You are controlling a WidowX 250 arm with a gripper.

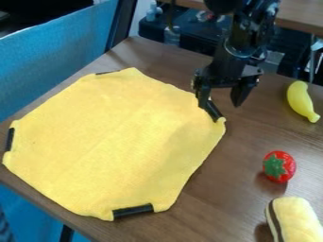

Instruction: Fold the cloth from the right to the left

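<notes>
Plainly enough in the camera view, the yellow cloth (114,142) lies spread out and unfolded on the brown wooden table (230,189), taking up the left and middle of the view. Its outline is many-sided, with blunt corners, and a faint crease runs slantwise across its middle. Four short black strips sit along its border: the top strip (107,73), the left strip (9,139), the bottom strip (132,211) and the right strip (213,111). Just beside the lower end of the right strip, the cloth's edge forms a small raised tip.

The black arm (236,45) comes in from the top edge, and its gripper (219,104) hangs down at the cloth's upper right border. The two fingers stand apart, with a clear gap between them. One finger is right by the upper end of the right strip, though whether it touches cannot be told; the other is over toward the right, beyond the cloth's border.

Along the right side of the table are a yellow banana (302,101) near the top, a red strawberry (278,168) with a green star-shaped cap below it, and a pale yellow roll (296,220) with a dark stripe at the lower corner. A blue panel (50,56) stands behind the table's left edge.
</notes>
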